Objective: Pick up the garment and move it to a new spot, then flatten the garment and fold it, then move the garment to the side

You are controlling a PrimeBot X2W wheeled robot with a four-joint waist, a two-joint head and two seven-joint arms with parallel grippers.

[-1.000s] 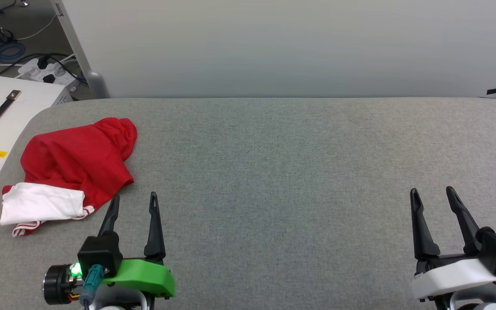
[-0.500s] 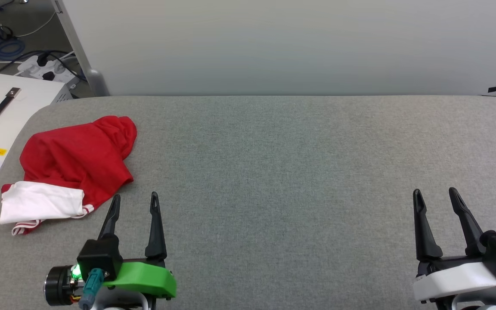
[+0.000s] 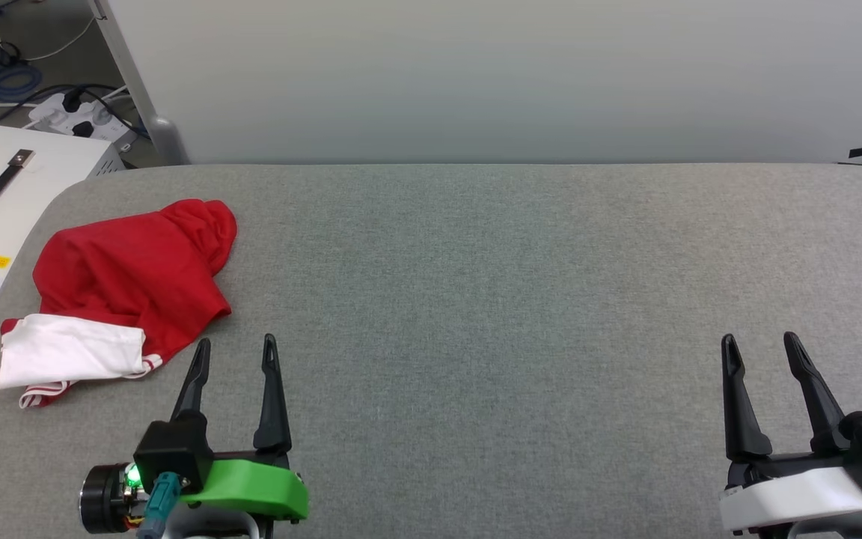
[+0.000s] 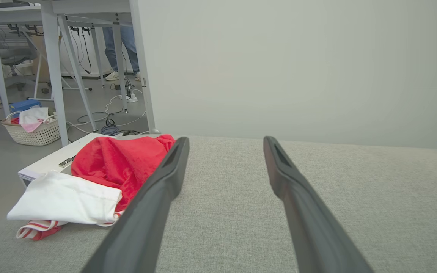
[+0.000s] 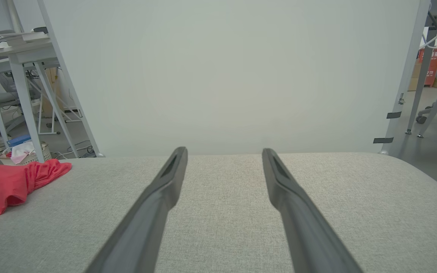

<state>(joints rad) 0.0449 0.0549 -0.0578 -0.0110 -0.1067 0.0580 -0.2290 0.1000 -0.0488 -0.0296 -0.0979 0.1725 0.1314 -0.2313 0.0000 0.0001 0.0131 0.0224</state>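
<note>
Barely at step one, by the look of it: garment (image 3: 132, 277) not yet picked up, lying crumpled in a heap near the left edge of the grey padded table (image 3: 513, 299), red body bunched, one white sleeve and striped trim flopped toward the near side. Lettering hidden in the heap. Left gripper (image 3: 236, 341) spread wide, empty, just beside the heap's near-right corner, not touching. Right gripper (image 3: 759, 339) likewise spread and empty, well apart on the table's right side. Left to do: pick up, move, flatten, fold, shift aside, i.e. everything. Plenty of bare table mid-surface for a new spot; nothing between left gripper and cloth. Off the left edge: white box (image 3: 4, 180) with a black handle, near the heap; power strip (image 3: 79, 120) and cables on the floor behind; laundry basket (image 4: 36, 134) and a person's legs (image 4: 121, 45) further back. Likely risk: dragging cloth over the left edge onto the box.
</note>
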